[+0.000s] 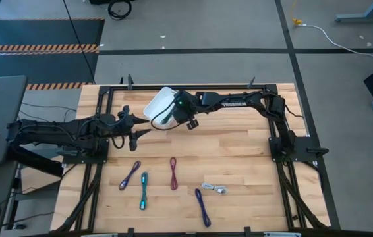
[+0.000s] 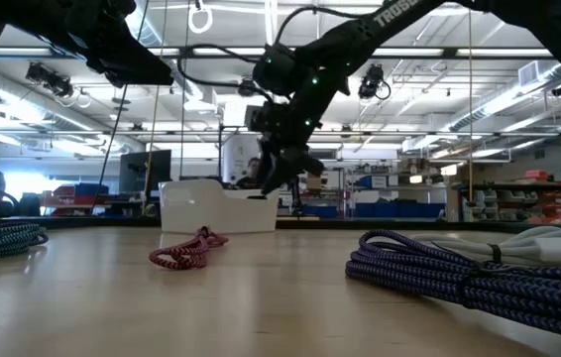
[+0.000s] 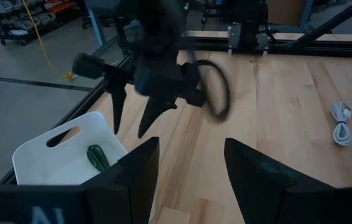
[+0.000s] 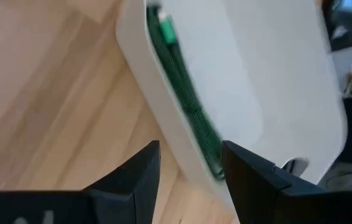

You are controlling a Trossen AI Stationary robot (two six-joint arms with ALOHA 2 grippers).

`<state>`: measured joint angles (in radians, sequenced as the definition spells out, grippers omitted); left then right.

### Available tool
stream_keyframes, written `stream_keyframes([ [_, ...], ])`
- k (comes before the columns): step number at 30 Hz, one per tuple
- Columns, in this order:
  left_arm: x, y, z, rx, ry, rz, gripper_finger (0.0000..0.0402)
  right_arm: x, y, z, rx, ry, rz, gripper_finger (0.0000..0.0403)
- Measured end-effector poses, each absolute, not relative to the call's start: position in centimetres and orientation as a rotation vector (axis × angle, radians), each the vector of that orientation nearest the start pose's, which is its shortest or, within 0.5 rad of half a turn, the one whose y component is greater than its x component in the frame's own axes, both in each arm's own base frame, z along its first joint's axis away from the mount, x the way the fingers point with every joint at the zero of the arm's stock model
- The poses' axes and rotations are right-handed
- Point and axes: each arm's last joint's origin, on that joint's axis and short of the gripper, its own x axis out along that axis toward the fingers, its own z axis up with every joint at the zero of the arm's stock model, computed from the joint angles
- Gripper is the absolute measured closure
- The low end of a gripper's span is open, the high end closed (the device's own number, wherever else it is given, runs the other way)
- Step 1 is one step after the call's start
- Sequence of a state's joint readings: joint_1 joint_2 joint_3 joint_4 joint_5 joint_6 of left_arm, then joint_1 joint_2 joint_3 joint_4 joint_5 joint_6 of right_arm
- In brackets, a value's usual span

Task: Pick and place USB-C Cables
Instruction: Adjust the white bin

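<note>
A green cable [image 4: 182, 81] lies inside the white tray [image 1: 157, 102], along its wall; the left wrist view shows this green cable [image 3: 97, 157] too. My right gripper [image 1: 192, 122] hovers open and empty just off the tray's right side [image 3: 129, 132]. My left gripper [image 1: 139, 136] is open and empty, left of it and short of the tray. Lying flat on the wood nearer the front are a purple cable [image 1: 129, 175], a teal one [image 1: 143, 191], a dark red one [image 1: 173, 172], a white-grey one [image 1: 214, 188] and a second purple one [image 1: 202, 207].
The tray sits near the table's far edge, by the black frame rail [image 1: 193, 86]. Bare wood [image 1: 239, 151] lies between the tray and the row of cables. In the low view, shelves and a person show in the room behind the table.
</note>
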<state>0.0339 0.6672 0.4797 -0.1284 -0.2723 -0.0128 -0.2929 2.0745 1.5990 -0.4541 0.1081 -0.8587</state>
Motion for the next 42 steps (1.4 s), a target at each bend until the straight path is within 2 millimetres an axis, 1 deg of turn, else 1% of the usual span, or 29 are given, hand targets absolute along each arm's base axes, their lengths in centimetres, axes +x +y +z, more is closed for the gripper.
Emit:
stream_keyframes([
  [6, 15.5, 1.3, 25.1, 0.024, 0.310, 0.306, 0.0212, 43.0, -14.0, 19.7, -0.662, 0.990, 0.073, 0.0227],
  [10, 15.5, 1.3, 25.1, 0.024, 0.309, 0.306, 0.0212, 42.8, -14.8, 18.6, -0.636, 1.021, 0.067, 0.0226],
  [12, 15.5, 1.3, 25.1, 0.024, 0.309, 0.306, 0.0212, 43.4, -15.2, 18.1, -0.645, 0.996, 0.035, 0.0227],
  [14, 15.5, 1.3, 25.1, 0.024, 0.310, 0.305, 0.0212, 43.3, -15.4, 17.5, -0.641, 1.014, 0.039, 0.0227],
  [15, 15.5, 1.3, 25.1, 0.025, 0.310, 0.304, 0.0212, 43.6, -15.5, 17.4, -0.650, 0.990, 0.029, 0.0227],
  [19, 15.5, 1.2, 25.0, 0.026, 0.314, 0.300, 0.0212, 43.8, -15.6, 16.9, -0.655, 0.992, 0.042, 0.0226],
  [21, 15.5, 1.2, 25.0, 0.027, 0.315, 0.300, 0.0212, 43.6, -15.5, 16.4, -0.639, 1.021, 0.057, 0.0226],
  [25, 15.5, 1.2, 25.0, 0.034, 0.316, 0.300, 0.0212, 43.4, -15.4, 16.2, -0.609, 1.042, 0.082, 0.0227],
  [32, 15.5, 1.2, 25.0, 0.035, 0.315, 0.300, 0.0212, 43.2, -14.3, 15.9, -0.576, 1.086, 0.110, 0.0226],
  [36, 15.5, 1.2, 25.0, 0.035, 0.315, 0.300, 0.0212, 43.4, -13.1, 15.8, -0.549, 1.104, 0.122, 0.0229],
  [42, 15.5, 1.2, 25.0, 0.034, 0.314, 0.300, 0.0212, 43.6, -11.1, 15.8, -0.571, 1.145, 0.163, 0.0229],
])
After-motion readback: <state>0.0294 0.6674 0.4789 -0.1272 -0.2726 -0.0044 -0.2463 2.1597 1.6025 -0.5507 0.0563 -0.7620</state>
